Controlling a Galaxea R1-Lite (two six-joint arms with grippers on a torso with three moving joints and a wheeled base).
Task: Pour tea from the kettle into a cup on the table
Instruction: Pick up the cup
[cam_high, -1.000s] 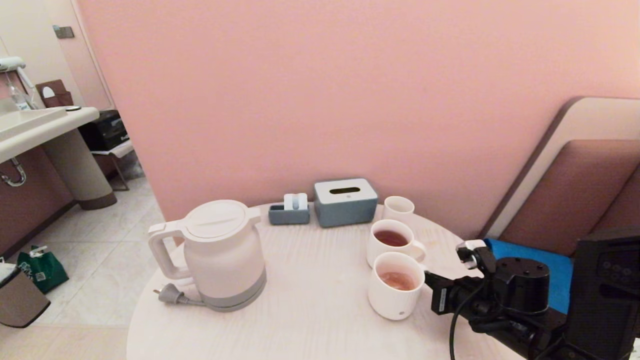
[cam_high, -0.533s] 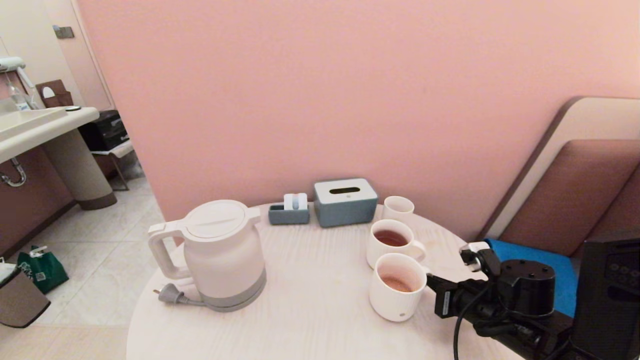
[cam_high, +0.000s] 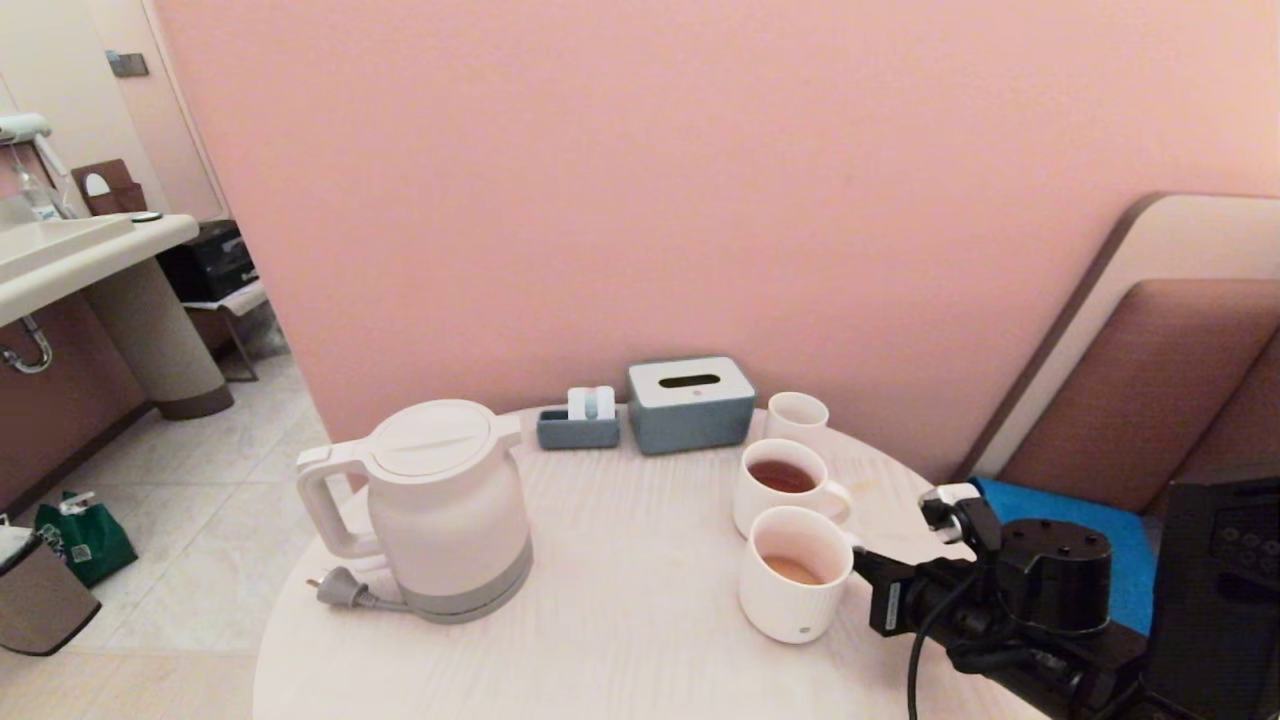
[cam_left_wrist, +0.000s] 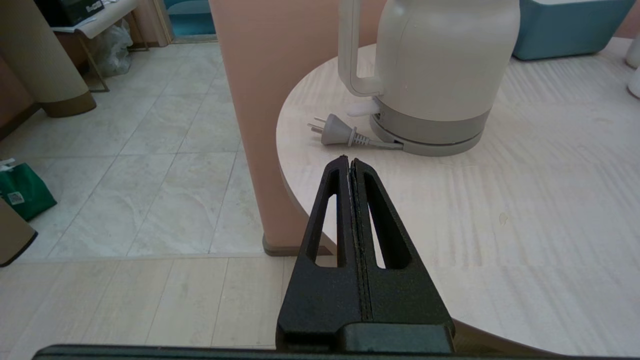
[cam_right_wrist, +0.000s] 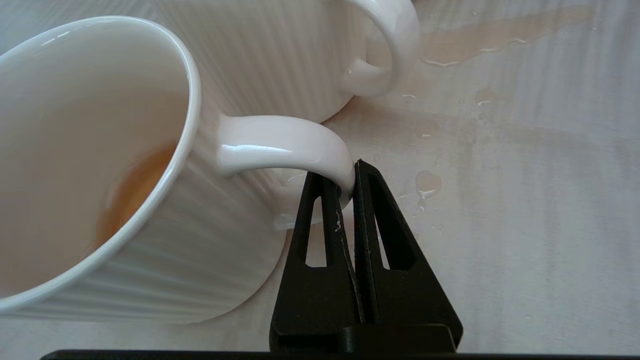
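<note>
White ribbed cup (cam_right_wrist: 150, 210) (tea (cam_right_wrist: 132, 192) low inside) has its handle pinched by the right gripper (cam_right_wrist: 350, 172); left gripper (cam_left_wrist: 348, 161) sits closed, empty, kettle (cam_left_wrist: 435, 75) just ahead.

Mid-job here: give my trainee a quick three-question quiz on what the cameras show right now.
1. True or false: the right gripper is shut on the cup handle.
2. Which is nearer the kettle: A) plug, B) tissue box?
3. What lies wet on the table beside the cups?

Key: 1 true. 2 A. 3 spilled liquid, a puddle and drops.
</note>
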